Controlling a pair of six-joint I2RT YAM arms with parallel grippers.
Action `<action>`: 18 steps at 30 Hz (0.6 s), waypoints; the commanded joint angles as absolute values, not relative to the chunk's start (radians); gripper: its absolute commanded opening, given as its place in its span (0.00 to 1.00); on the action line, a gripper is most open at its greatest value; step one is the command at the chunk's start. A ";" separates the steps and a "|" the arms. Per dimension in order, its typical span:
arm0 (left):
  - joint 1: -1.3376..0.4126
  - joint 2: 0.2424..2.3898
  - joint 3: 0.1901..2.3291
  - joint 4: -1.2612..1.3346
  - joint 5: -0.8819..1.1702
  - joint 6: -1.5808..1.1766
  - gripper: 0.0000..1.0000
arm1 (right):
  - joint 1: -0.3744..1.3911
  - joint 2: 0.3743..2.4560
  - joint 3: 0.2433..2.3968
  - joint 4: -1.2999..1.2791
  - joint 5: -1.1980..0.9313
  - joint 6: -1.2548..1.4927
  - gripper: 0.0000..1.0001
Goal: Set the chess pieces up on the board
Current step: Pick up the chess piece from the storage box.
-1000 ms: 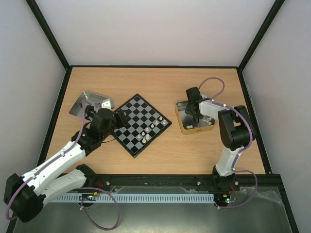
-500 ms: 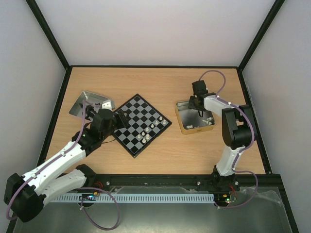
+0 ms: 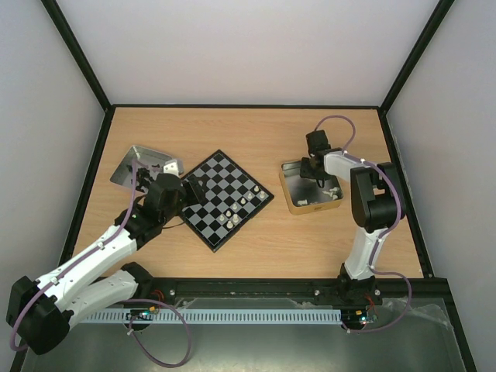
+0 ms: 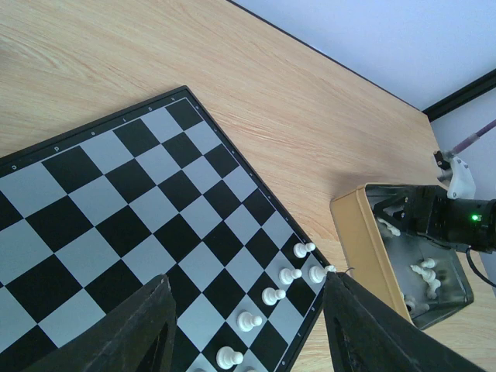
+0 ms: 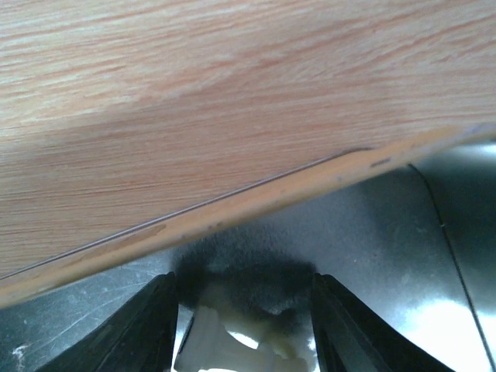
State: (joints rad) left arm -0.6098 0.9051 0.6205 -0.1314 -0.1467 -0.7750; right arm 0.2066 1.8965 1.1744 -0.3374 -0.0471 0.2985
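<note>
The board (image 3: 225, 198) lies slanted at the table's middle-left, and several white chess pieces (image 3: 244, 202) stand along its right edge. In the left wrist view the board (image 4: 116, 201) fills the lower left of the frame, with a row of pawns (image 4: 271, 294) near its corner. My left gripper (image 4: 246, 277) hovers open over the board (image 3: 194, 188) and holds nothing. My right gripper (image 3: 314, 167) is down inside the gold-walled tin (image 3: 298, 205), near its far wall. A cream piece (image 5: 232, 341) lies between its open fingers (image 5: 242, 280), with a gap on the right side.
A shallow metal tray (image 3: 143, 164) sits left of the board, behind my left arm. More cream pieces (image 4: 425, 271) lie loose in the tin (image 4: 360, 240). The tin's gold wall (image 5: 232, 205) stands just beyond my right fingertips. Black frame rails edge the table.
My right gripper moved from the tin's middle to its far side and dropped in, its jaws narrowing. The left arm stayed still.
</note>
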 commanded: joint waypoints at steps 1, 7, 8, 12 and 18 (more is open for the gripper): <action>-0.604 0.907 0.603 -0.109 -0.141 -0.784 0.54 | 0.204 1.876 1.149 -0.386 -0.055 0.330 0.43; -0.604 0.909 0.601 -0.102 -0.138 -0.783 0.54 | 0.203 1.866 1.128 -0.388 -0.002 0.408 0.36; -0.604 0.910 0.602 -0.101 -0.137 -0.784 0.54 | 0.204 1.865 1.126 -0.383 0.000 0.419 0.35; -0.604 0.912 0.603 -0.098 -0.134 -0.783 0.54 | 0.204 1.854 1.124 -0.379 -0.007 0.443 0.35; -0.603 0.917 0.604 -0.095 -0.126 -0.785 0.54 | 0.204 1.832 1.156 -0.427 -0.003 0.469 0.44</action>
State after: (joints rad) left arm -0.6098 0.9085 0.6136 -0.1177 -0.1329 -0.7788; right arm 0.2070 1.8729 1.1435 -0.3454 -0.0212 0.4328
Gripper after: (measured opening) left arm 0.542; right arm 0.413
